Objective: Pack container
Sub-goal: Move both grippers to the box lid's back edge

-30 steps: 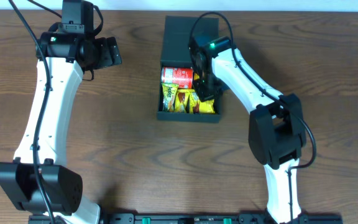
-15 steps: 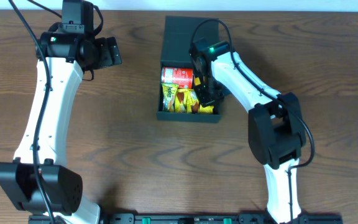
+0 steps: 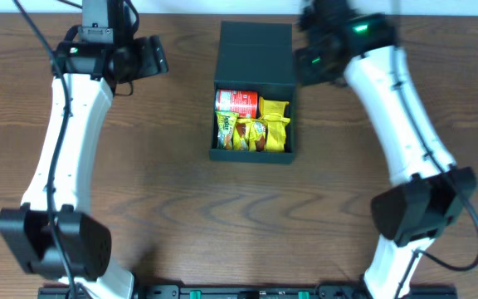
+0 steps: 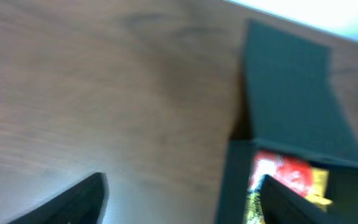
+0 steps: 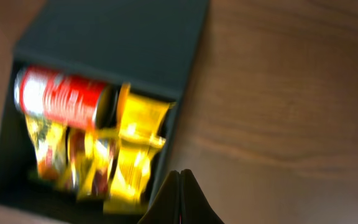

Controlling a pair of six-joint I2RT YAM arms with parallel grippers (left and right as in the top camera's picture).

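Observation:
The dark teal-green container [image 3: 219, 154] stands open mid-table, its flat lid [image 3: 256, 51] laid back behind it. Inside lie a red can [image 3: 236, 102] and several yellow snack packets [image 3: 265, 131]. It also shows in the right wrist view [image 5: 5, 162], with the can [image 5: 61, 98] and packets [image 5: 135, 146], and in the left wrist view [image 4: 229, 180]. My right gripper [image 5: 180, 198] is shut and empty, raised above the table beside the container's right wall. My left gripper [image 4: 179, 199] is open and empty, left of the container.
Brown wood table [image 3: 139, 199] all round the container. My left arm [image 3: 65, 124] runs down the left side, my right arm [image 3: 405, 108] down the right side. The table's far edge meets a pale strip [image 3: 438, 7].
My right gripper has come up out of the container and swung back to the right, now empty. A yellow packet now lies at the container's right side. My left gripper shifted slightly.

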